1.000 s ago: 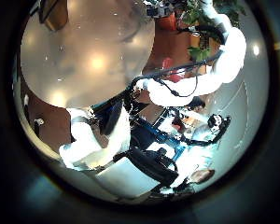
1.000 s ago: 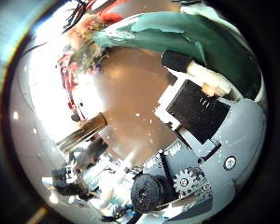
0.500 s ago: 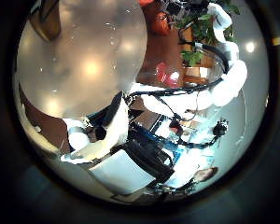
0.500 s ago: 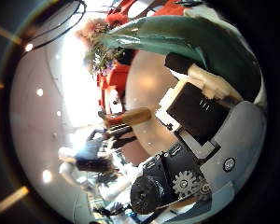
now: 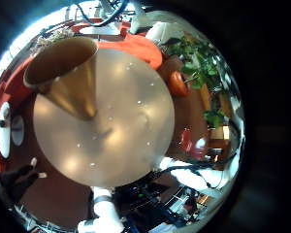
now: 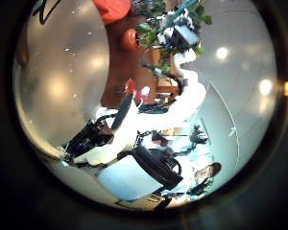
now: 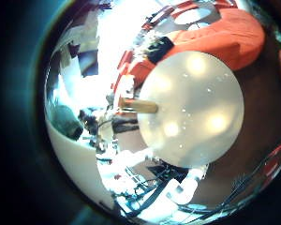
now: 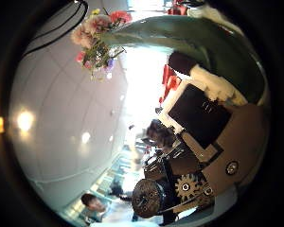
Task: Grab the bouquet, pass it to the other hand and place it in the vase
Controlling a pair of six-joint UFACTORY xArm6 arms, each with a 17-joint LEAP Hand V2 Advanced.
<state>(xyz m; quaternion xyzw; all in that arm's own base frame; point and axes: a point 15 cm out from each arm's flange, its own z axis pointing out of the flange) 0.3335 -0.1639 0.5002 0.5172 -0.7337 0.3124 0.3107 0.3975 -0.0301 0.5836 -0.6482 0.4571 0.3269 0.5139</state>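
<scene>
Bouquet (image 8: 133,33) close against right hand (image 8: 204,113), off the desk. Wrapped stem part lies across the palm camera, flower heads (image 8: 93,43) sticking out beyond the hand with only room behind them. Right fingers (image 8: 194,71) curled against the wrap, clamped on bouquet as far as the right thumb-side view shows.

Vase (image 5: 73,78) upright on round desk (image 5: 126,146), empty, flared mouth toward left palm, narrow foot set well in from the desk edge. Same vase (image 7: 140,106) seen from the right little-finger side, small, toward the far side of the desk (image 7: 197,103) from that camera, so well apart from right hand. Bouquet not in vase, not touching it.

Left hand (image 6: 115,144) above the desk, vase filling a good part of its little-finger view, so fairly close over it. Left fingers (image 6: 96,144) with nothing visible between them; cannot tell whether straight or curled. Right arm (image 6: 187,96) stretching across the left thumb-side view, away from left hand.
</scene>
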